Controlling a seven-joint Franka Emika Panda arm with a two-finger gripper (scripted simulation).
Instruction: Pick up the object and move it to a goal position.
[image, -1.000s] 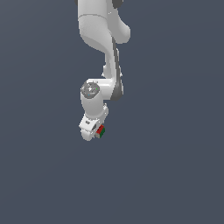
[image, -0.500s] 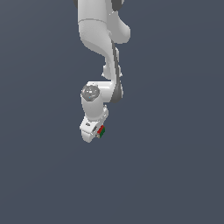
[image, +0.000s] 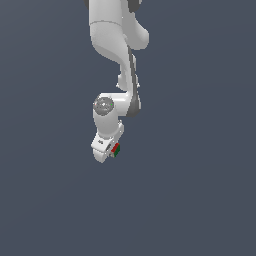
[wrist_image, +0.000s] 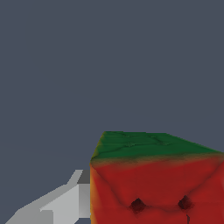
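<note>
**Cube held in the gripper, goal nowhere in sight**

The gripper (image: 109, 151) hangs at the arm's low end, tilted, its white body toward the exterior view's left and the cube (image: 115, 149) pinched at its tip on the right. In the wrist view one grey finger (wrist_image: 65, 203) lies against the cube (wrist_image: 157, 183), red face toward the camera, green face beyond. The gripper is clamped on the cube. The arm (image: 115, 60) reaches down from above, wrist bent. No goal marker shows, so the carry direction cannot be judged.
</note>
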